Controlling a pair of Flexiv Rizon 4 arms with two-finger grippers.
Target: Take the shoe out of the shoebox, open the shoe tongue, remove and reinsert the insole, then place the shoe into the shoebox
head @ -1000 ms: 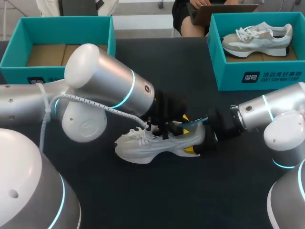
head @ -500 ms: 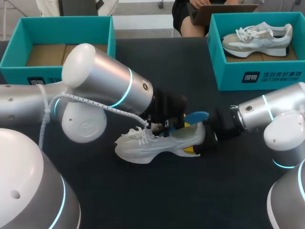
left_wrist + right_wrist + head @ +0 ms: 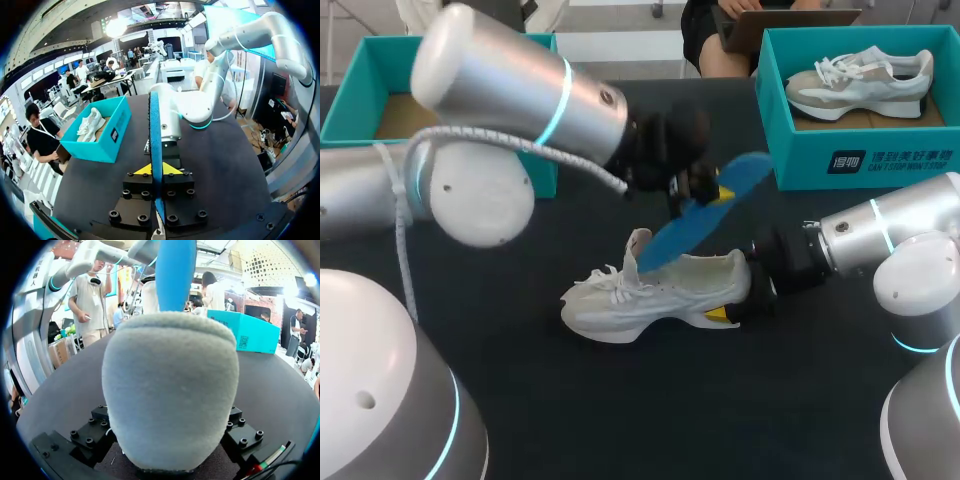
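Note:
A white shoe (image 3: 655,290) lies on its sole on the dark table, toe to the left, tongue pulled up. My right gripper (image 3: 748,292) is shut on its heel from both sides; that grey heel (image 3: 170,390) hides its fingers in the right wrist view. Above the shoe, my left gripper (image 3: 705,188) is shut on a blue insole (image 3: 705,215). The insole hangs slanted with its lower end just over the shoe's opening. Seen edge-on in the left wrist view, the insole (image 3: 155,130) is pinched between the yellow tips of the left gripper (image 3: 156,170).
A teal shoebox (image 3: 440,60) with a cardboard floor stands at the back left, partly behind my left arm. Another teal shoebox (image 3: 860,160) at the back right holds a second white shoe (image 3: 860,75). Bare table lies in front of the shoe.
My left gripper closed on the blue insole and lifted it up out of the shoe, the arm rising toward the back. Shoe and right arm stayed put.

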